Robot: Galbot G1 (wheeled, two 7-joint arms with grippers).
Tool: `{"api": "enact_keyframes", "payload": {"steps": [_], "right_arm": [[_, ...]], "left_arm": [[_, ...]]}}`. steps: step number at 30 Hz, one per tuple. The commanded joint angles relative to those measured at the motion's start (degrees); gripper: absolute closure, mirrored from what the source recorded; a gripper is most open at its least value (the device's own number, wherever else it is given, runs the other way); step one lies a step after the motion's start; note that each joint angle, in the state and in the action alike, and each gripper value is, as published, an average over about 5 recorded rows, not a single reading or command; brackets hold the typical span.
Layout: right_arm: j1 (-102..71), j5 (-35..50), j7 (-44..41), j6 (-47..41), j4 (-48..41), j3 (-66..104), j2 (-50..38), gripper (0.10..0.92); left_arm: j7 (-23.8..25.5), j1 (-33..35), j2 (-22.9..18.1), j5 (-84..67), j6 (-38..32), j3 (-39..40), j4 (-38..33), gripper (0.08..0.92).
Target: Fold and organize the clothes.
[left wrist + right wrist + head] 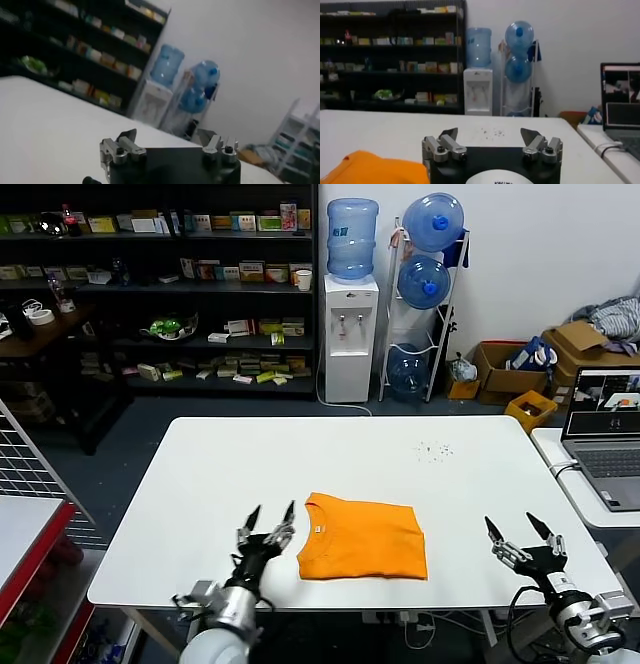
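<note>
Left tool point(270, 519) open, empty, just beside folded T-shirt point(362, 537) near table point(200, 484) front edge; right tool point(520, 531) open, farther off.

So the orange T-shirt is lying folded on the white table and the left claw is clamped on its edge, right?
Not quite. The orange T-shirt does lie folded on the white table, but the left claw is not clamped on it: the head view shows its fingers spread open just beside the shirt's edge, holding nothing. The right claw is open too, off to the other side.
</note>
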Motion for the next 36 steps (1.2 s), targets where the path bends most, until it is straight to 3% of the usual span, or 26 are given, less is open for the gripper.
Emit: {"api": "enact_keyframes", "payload": {"steps": [1, 14, 36], "right_arm": [[1.9, -10.3, -8.1, 17.0, -7.2, 5.5, 11.5, 0.203], [0.7, -19.3, -9.3, 22.7, -6.4, 7.6, 21.1, 0.203], [1.7, -19.8, -10.1, 21.5, -6.5, 6.9, 20.7, 0.203]], "left_arm": [[20.9, 16.2, -3.4, 12.2, -25.4, -24.9, 0.6, 0.178], [22.3, 17.5, -9.9, 13.3, -26.1, -24.2, -0.3, 0.177], [22.0, 18.0, -10.8, 14.6, -25.8, -22.8, -0.4, 0.177]]}}
